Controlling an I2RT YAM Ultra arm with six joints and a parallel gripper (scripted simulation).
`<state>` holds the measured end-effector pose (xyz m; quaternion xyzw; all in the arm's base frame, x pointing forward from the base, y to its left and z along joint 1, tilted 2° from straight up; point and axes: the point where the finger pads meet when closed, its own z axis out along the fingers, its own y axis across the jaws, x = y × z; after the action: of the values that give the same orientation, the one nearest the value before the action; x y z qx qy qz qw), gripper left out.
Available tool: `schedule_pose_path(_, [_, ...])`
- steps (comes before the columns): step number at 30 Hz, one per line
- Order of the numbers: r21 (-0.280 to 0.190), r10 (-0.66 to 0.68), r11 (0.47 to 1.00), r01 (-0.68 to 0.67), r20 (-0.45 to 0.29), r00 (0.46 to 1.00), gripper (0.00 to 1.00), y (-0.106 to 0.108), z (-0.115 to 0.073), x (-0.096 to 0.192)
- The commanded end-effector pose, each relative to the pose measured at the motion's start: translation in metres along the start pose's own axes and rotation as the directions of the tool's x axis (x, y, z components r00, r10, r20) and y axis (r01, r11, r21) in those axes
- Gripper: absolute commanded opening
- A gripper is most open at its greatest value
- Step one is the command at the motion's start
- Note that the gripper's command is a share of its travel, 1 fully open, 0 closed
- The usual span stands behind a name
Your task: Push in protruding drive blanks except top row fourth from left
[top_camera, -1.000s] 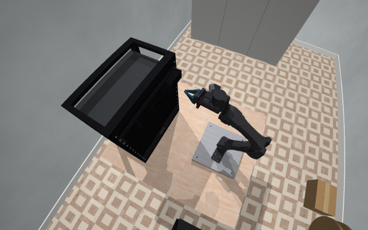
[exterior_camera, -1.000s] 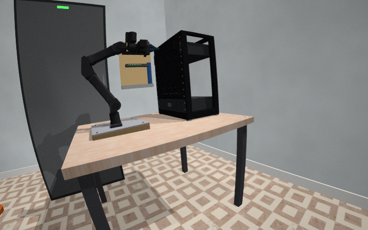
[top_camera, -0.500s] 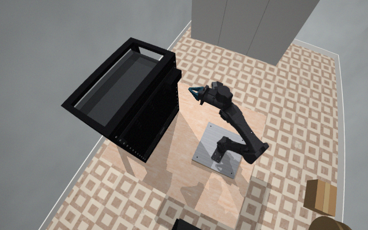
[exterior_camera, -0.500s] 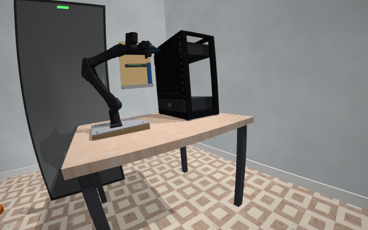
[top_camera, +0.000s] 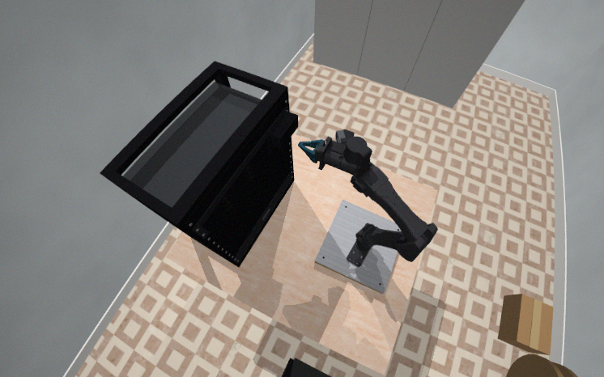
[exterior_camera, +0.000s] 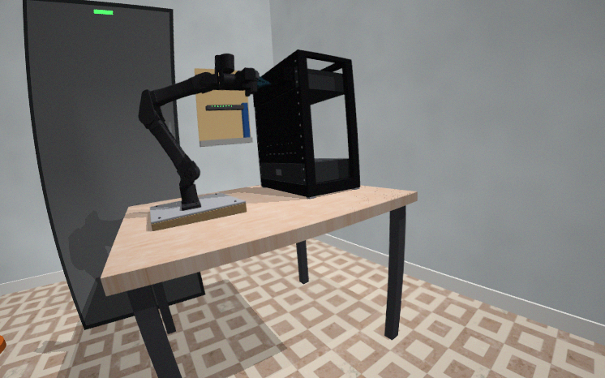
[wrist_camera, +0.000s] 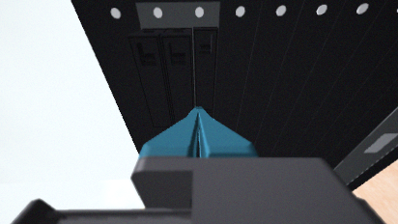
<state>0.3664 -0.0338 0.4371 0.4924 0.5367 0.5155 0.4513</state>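
The tall black open-frame rack (exterior_camera: 349, 117) stands upright at the far end of the pale wooden bench (exterior_camera: 267, 225). Dark drive blanks (wrist_camera: 176, 72) show side by side on its front. The gripper's teal fingers are pressed fully together, gripping nothing, pointing at the blanks, just off the face.

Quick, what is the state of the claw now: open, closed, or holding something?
Claw: closed, fingers together, holding nothing; its tip is near the rack front.
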Motion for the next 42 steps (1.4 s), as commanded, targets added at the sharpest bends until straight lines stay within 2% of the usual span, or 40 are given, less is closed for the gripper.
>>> schedule_pose_path(1, [-0.043,-0.018,0.999,0.019,0.024,1.0,0.0,0.018,0.026,-0.005])
schedule_pose_path(5, [-0.043,-0.02,0.999,0.021,0.024,1.0,0.0,0.018,0.031,-0.005])
schedule_pose_path(6, [-0.077,-0.031,0.996,0.033,0.028,0.999,0.0,0.031,0.019,-0.002])
schedule_pose_path(9, [-0.077,-0.032,0.996,0.034,0.029,0.999,0.0,0.031,0.019,-0.003])
schedule_pose_path(11, [-0.06,-0.026,0.998,0.028,0.029,0.999,0.0,0.025,0.025,-0.005])
schedule_pose_path(21, [-0.05,-0.023,0.998,0.024,0.028,0.999,0.0,0.022,0.025,-0.005])
schedule_pose_path(25, [-0.019,-0.013,1.0,0.013,0.024,1.0,0.0,0.017,0.031,-0.004])
schedule_pose_path(29, [-0.03,-0.016,0.999,0.017,0.024,1.0,0.0,0.031,0.024,-0.001])
schedule_pose_path(38, [-0.019,-0.012,1.0,0.013,0.027,1.0,0.0,0.03,0.027,-0.004])
schedule_pose_path(42, [-0.041,-0.019,0.999,0.021,0.027,0.999,0.0,0.037,0.022,-0.002])
